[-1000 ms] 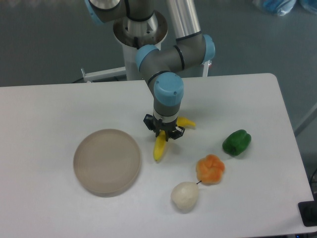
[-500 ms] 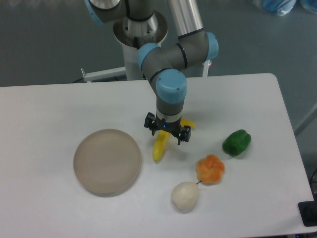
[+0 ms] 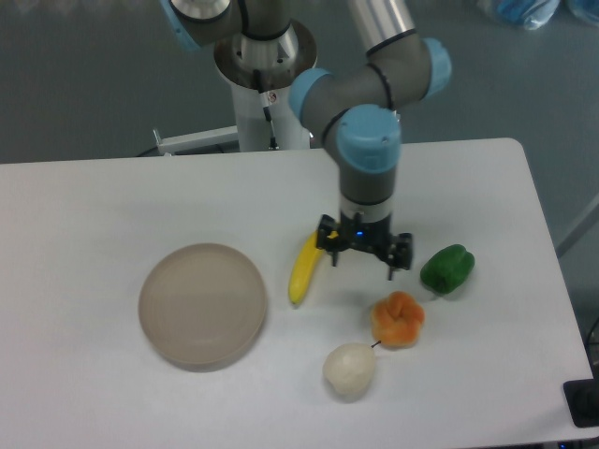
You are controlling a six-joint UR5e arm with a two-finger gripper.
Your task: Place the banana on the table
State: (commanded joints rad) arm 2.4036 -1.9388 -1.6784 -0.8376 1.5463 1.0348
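The curved bright yellow toy banana (image 3: 304,267) lies lengthwise on the white matte counter (image 3: 112,206), just left of the spread, empty claw (image 3: 363,258).

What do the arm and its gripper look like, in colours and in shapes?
The arm is made of thick grey tubes with rounded light blue caps at the joints, on a silver column. The gripper is small and black, with two short fingers and a little blue light on its body.

On the white flat table (image 3: 94,196), the curved yellow toy banana (image 3: 303,267) lies between the round beige plate (image 3: 202,305) and the black two-finger gripper (image 3: 363,251), mid-table.
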